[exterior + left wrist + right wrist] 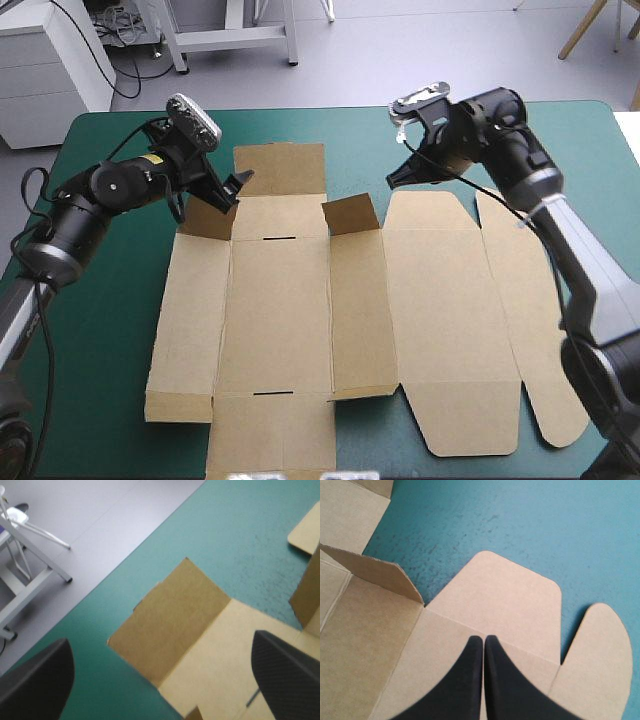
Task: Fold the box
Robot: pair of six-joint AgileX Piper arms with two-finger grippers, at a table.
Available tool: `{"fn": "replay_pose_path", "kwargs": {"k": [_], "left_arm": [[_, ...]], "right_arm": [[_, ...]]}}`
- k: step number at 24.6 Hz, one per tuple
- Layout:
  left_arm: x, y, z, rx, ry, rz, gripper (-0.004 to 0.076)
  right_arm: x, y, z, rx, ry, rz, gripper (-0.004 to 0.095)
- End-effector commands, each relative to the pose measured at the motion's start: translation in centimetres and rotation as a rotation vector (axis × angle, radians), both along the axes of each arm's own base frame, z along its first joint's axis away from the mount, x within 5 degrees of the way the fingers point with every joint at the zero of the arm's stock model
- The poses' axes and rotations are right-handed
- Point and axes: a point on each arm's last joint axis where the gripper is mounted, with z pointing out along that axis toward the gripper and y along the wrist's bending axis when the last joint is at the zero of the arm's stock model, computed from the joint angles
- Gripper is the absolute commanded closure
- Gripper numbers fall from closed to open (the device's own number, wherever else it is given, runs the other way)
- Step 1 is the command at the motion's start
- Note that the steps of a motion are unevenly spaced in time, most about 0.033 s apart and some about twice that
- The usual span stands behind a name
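Lying nearly flat on the tabletop (110, 290), the box (300, 300) had only two small flaps (350, 213) raised at its far edge and all walls unfolded, the left hand (238, 186) wide open and empty, the right hand (395, 181) fully closed on nothing, both over that edge.

Bright, even light fills the table, apparently from overhead, though I can't make out the source. The box (300, 310) is well lit, its flat panels pale. At the box's far edge the small raised flap (375, 572) is dim on its inner face and drops a short, soft shadow on the panel beside it. The far flap (172, 620) looks duller brown, with the cover (125, 680) darkened along its edge.
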Motion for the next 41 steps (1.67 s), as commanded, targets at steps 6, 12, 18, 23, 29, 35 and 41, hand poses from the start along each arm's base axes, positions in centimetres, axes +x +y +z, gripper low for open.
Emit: {"fn": "replay_pose_path", "kwargs": {"k": [6, 12, 18, 23, 29, 35, 41], "left_arm": [[-4.0, 7.6, 2.7, -0.078, 0.243, 0.326, 0.0057], [-7.9, 8.7, 4.1, -0.185, 0.375, 0.312, 0.0106], [-13.6, 7.8, 6.4, -0.223, 0.425, 0.325, 0.011], [-18.1, 8.5, 7.0, -0.221, 0.429, 0.521, 0.011], [-21.0, 8.3, 4.4, -0.253, 0.469, 0.579, 0.0109], [-21.8, 8.3, 0.0, -0.283, 0.547, 0.624, 0.0109], [-20.2, 8.3, -4.5, -0.326, 0.604, 0.638, 0.0108]], "right_arm": [[-8.8, -4.8, 3.1, 0.093, -0.186, -0.07, 0.0927], [-13.7, -6.4, 2.2, 0.112, -0.222, -0.072, 0.0927], [-16.3, -7.2, 0.4, 0.115, -0.195, -0.08, 0.0927], [-18.8, -8.0, -1.6, 0.122, -0.174, -0.097, 0.0927], [-20.6, -8.6, -1.9, 0.141, -0.194, -0.103, 0.0927], [-21.7, -9.0, -1.6, 0.149, -0.214, -0.103, 0.0927], [-22.0, -9.1, -1.7, 0.149, -0.213, -0.104, 0.0927]]}}
